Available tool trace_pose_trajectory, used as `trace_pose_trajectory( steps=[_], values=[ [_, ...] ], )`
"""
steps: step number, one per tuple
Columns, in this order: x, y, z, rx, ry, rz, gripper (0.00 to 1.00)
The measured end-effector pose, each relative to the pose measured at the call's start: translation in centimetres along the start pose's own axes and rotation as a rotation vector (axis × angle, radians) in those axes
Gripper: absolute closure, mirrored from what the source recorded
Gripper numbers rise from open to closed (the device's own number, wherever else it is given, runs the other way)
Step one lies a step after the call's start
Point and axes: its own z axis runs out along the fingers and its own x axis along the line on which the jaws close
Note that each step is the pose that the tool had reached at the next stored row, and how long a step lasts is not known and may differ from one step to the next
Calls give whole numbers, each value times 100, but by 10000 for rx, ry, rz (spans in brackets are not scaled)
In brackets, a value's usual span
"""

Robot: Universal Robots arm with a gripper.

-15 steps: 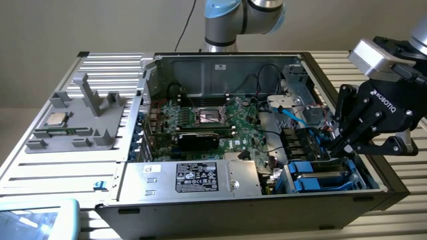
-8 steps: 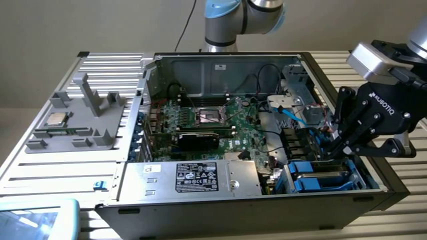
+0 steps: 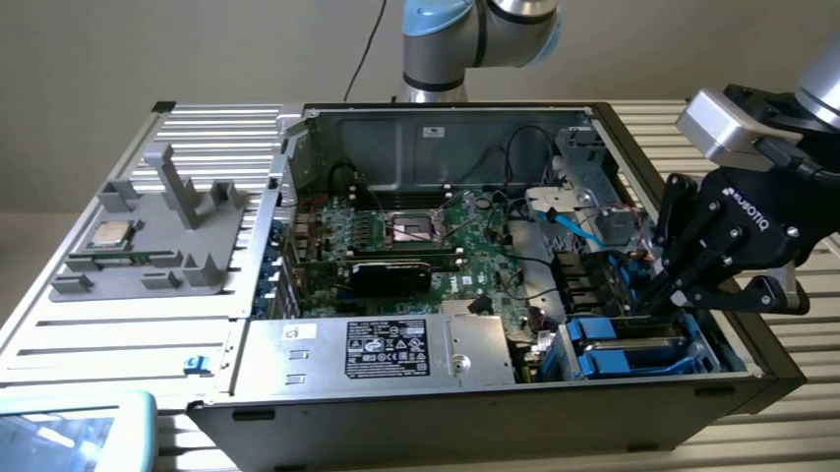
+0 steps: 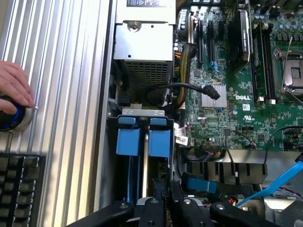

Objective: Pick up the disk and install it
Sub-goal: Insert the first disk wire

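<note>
Nearly closed, grip unclear, the jaws touch the disk, its long axis toward the silver box.

Ribbed bare metal on the table, satin sheen. The case: matt grey sheet metal. The power supply box: bright bare metal with a glossy black label. The motherboard: green, semi-gloss. The disk: smooth bright-blue plastic carrier. The fixture: matt grey plastic. The gripper: matt black.
</note>
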Motion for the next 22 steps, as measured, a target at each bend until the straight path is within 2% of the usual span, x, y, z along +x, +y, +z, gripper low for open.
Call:
trace_pose_trajectory(
  steps=[1,3,8,10,12,13,18,22],
  values=[
    [0,-1,4,1,-22,92,84],
    [0,-2,13,2,-29,132,84],
    [1,-6,27,12,6,141,84],
    [1,-8,36,29,70,153,84],
    [-11,-5,43,56,196,181,84],
    [-15,-2,44,58,213,185,84],
    [-16,5,55,63,213,184,84],
    [-17,11,59,129,189,221,84]
  ],
)
